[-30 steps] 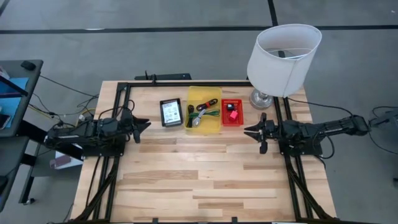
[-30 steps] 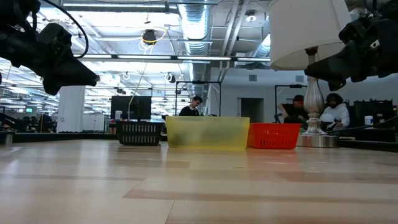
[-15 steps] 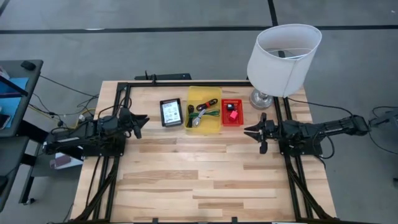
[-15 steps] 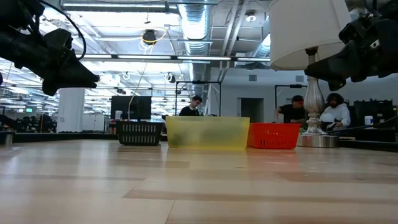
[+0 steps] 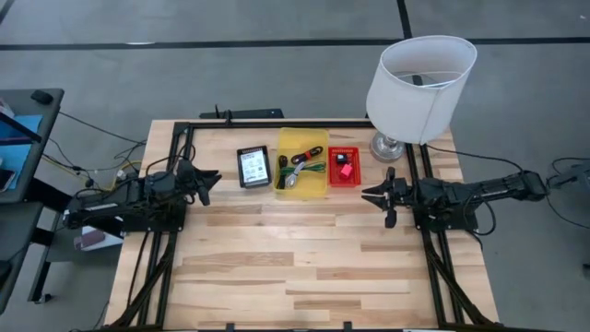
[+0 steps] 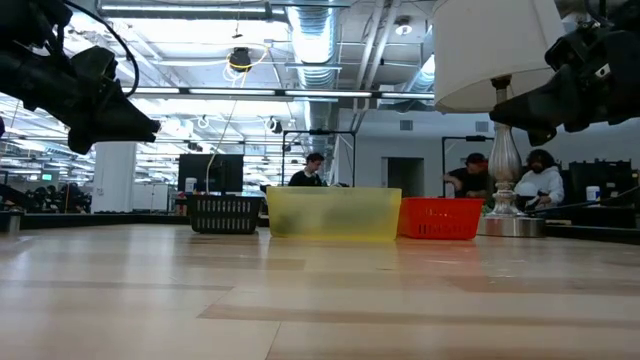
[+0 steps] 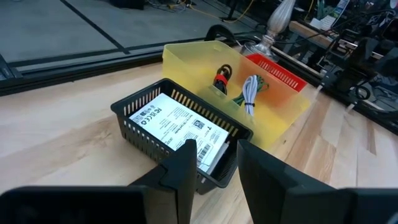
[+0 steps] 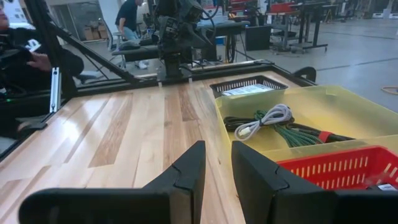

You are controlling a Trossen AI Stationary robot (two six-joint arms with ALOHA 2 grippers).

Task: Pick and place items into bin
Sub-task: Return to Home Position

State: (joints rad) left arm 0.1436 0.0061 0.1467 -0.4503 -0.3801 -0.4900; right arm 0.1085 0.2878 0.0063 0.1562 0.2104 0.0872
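1. The left gripper [image 7: 214,171] had its 2 fingers [image 7: 183,168] a narrow gap apart, with nothing between them and touching nothing.
2. The right gripper [image 8: 217,168] was the same: a narrow gap, empty, touching nothing.
3. Both hung above the surface [image 5: 295,267], the left gripper just beside the black basket [image 5: 241,153] and the right gripper near the red basket [image 5: 355,166], each pointing inward.
4. The yellow bin [image 5: 304,136] stood between the 2 baskets and held the white cable [image 8: 264,119], the green cable [image 8: 292,134] and the black cable [image 7: 221,76], all coiled.
5. A white labelled pack [image 7: 174,121] lay in the black basket, and a small red piece [image 5: 344,171] in the red basket.
6. No item lay loose on the surface, so the sorting looked finished. Only parking the arms seemed left.
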